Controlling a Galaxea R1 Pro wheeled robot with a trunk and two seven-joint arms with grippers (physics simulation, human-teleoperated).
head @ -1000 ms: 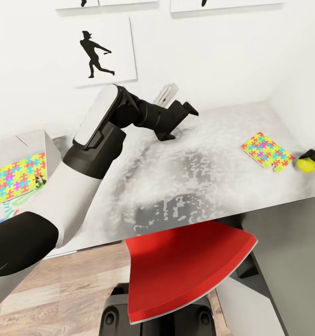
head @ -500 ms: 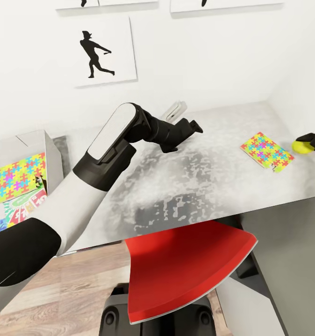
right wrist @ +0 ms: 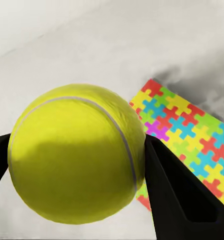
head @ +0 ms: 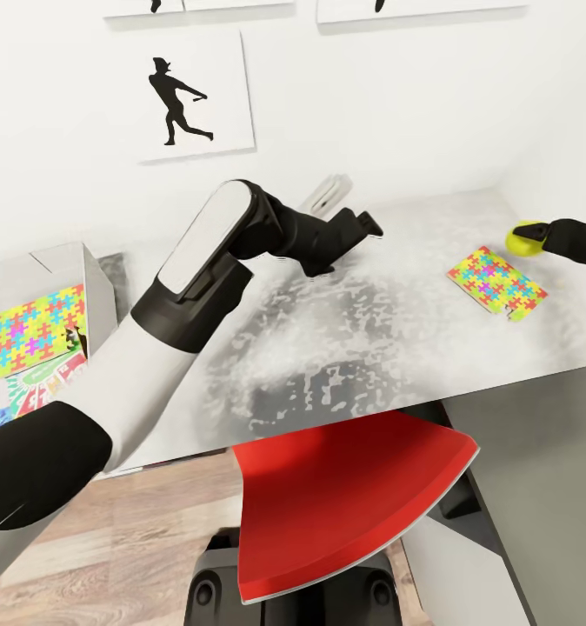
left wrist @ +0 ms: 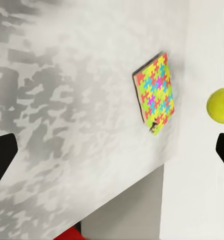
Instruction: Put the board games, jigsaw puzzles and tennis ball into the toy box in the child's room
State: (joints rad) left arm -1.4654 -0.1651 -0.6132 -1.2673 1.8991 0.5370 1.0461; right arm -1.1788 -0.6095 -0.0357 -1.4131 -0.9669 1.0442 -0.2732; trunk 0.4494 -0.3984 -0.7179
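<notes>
Sitting squarely between the right jaws, the tennis ball point(right wrist: 77, 152) is clamped.

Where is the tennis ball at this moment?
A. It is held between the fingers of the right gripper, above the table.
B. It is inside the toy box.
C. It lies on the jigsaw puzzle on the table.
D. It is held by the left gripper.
A: the right wrist view shows the tennis ball clamped between the dark fingers, and in the head view the right gripper carries it above the table, apart from the jigsaw puzzle.
</notes>
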